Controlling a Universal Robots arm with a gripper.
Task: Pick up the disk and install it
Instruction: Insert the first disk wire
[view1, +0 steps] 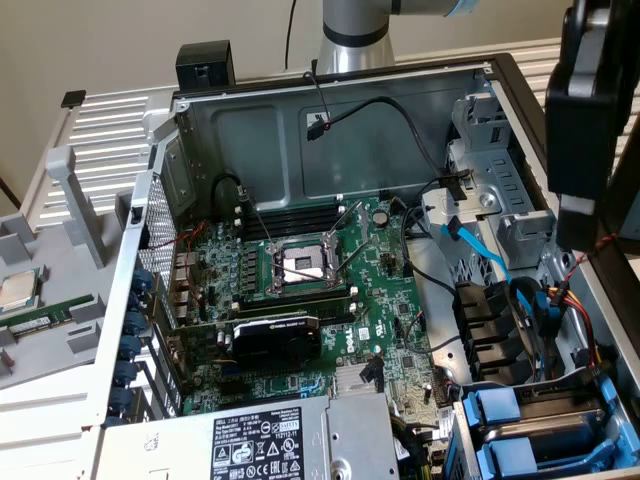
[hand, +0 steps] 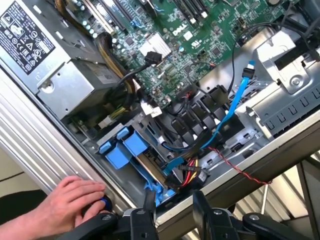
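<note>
In the drive bay at the case's corner sit blue plastic carrier frames (view1: 520, 420), and a grey drive edge (view1: 545, 428) shows between them. The wrist view shows the same blue carriers (hand: 125, 147) with a drive (hand: 152, 172) seen edge-on in the bay; no white label face shows. My gripper (hand: 172, 212) hangs above the case rim over this bay, open, with nothing between its dark fingers (hand: 149, 205). In the exterior view the gripper (view1: 580, 235) is a dark shape high at the right, above the bay side of the case.
A person's hand (hand: 65, 205) rests on the case rim beside the bay, touching a small blue part (hand: 103, 202). The grey power supply (view1: 270, 440) lies next to the bay. Loose blue, black and red cables (hand: 235, 100) cross the bay. A square CPU chip (view1: 20, 290) lies outside the case.
</note>
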